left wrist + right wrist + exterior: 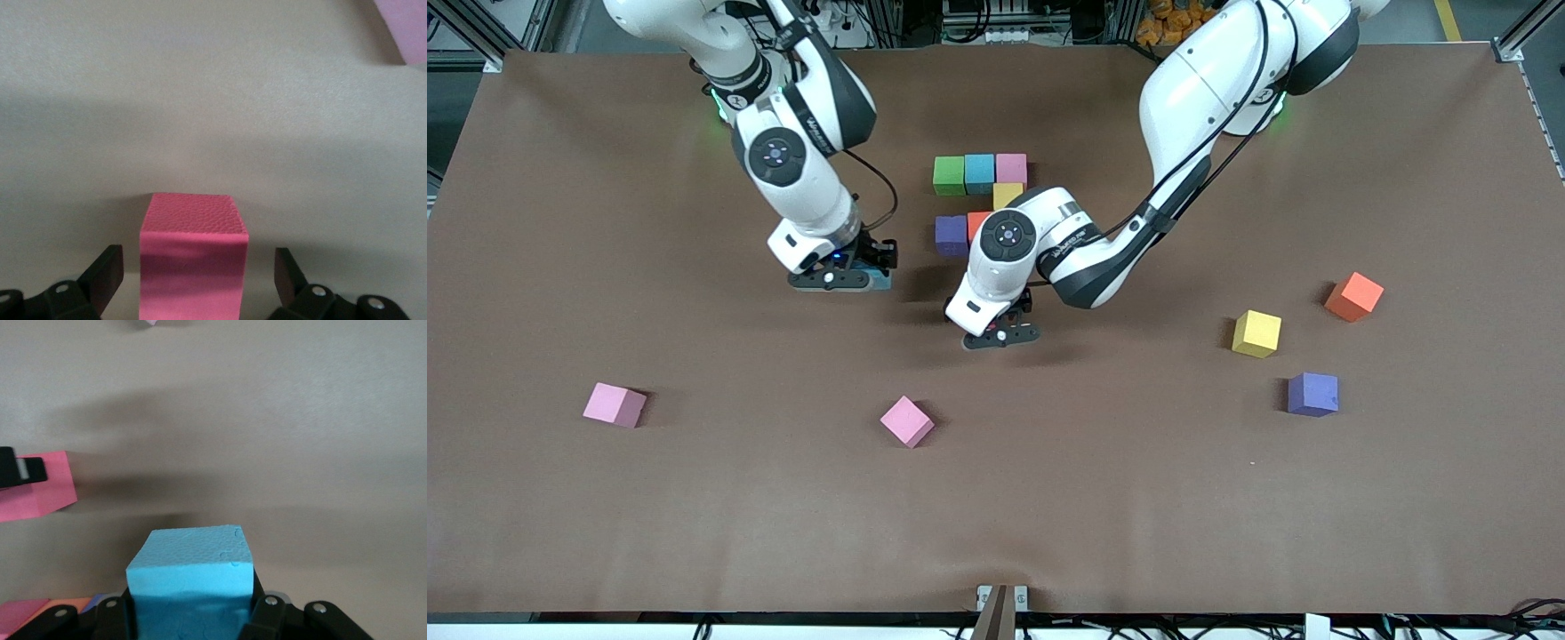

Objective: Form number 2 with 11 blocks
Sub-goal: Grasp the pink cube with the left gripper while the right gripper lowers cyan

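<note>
Blocks [979,174] lie on brown table [605,533]; right gripper [193,613] jaws clamp light-blue cube [191,570], left gripper [199,270] jaws wide apart.

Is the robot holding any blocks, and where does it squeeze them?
The right gripper squeezes a light blue block by its two sides. The left gripper stands open around a pink block.

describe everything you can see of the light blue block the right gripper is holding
The light blue block is a small matte foam cube with a finely pebbled top and a few small dents near one corner. It sits upright and square, pinched on two opposite sides by the right gripper, whose fingers are shut on it. In the front view only a sliver of it shows under the gripper, over bare table toward the right arm's end from the partly built number.
</note>
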